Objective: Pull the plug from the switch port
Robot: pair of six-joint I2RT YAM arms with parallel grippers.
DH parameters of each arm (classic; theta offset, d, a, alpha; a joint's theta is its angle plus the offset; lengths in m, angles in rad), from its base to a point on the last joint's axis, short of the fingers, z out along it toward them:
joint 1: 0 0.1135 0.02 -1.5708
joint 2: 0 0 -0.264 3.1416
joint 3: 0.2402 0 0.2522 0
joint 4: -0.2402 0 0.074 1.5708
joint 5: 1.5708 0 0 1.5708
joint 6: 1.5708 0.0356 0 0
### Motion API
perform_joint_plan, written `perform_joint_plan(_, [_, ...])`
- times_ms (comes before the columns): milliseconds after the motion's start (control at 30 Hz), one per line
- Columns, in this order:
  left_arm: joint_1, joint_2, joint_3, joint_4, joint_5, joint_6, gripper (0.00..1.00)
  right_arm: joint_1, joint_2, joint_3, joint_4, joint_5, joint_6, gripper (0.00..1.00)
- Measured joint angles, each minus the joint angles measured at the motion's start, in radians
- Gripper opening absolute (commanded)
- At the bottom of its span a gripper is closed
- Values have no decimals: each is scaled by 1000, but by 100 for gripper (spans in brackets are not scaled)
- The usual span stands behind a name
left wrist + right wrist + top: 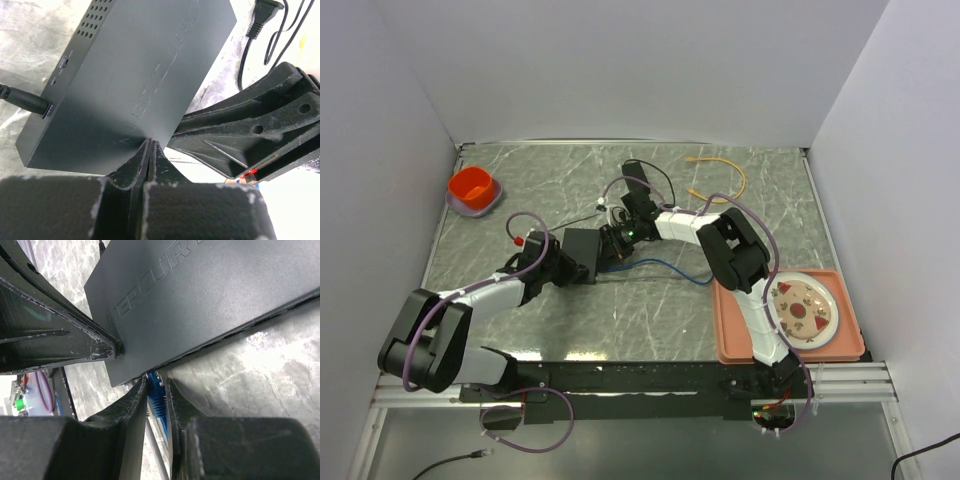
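Observation:
The flat matte-black switch box (583,250) lies mid-table and fills the left wrist view (145,70) and the right wrist view (200,295). A blue plug (156,394) sits in the switch port on the box's long edge; the socket itself is hidden behind it. Its blue cable (675,270) runs off to the right. My right gripper (156,390) is shut on the blue plug, one finger on each side. My left gripper (150,146) is shut with nothing in it, its tips resting on the box's top near the edge (112,346).
A thick black lead (25,100) enters the box's other long side. A black two-pin plug (262,17) and thin black cords lie beyond the box. An orange bowl (473,190) stands at the far left, a yellow cable (720,165) at the back, a pink tray (740,335) with a plate at the right.

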Motion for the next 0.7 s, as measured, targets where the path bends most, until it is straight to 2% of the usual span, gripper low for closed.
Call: perform_joint_plan(700, [-7, 19, 10, 16, 28, 8, 1, -37, -2, -20, -35, -48, -3, 0])
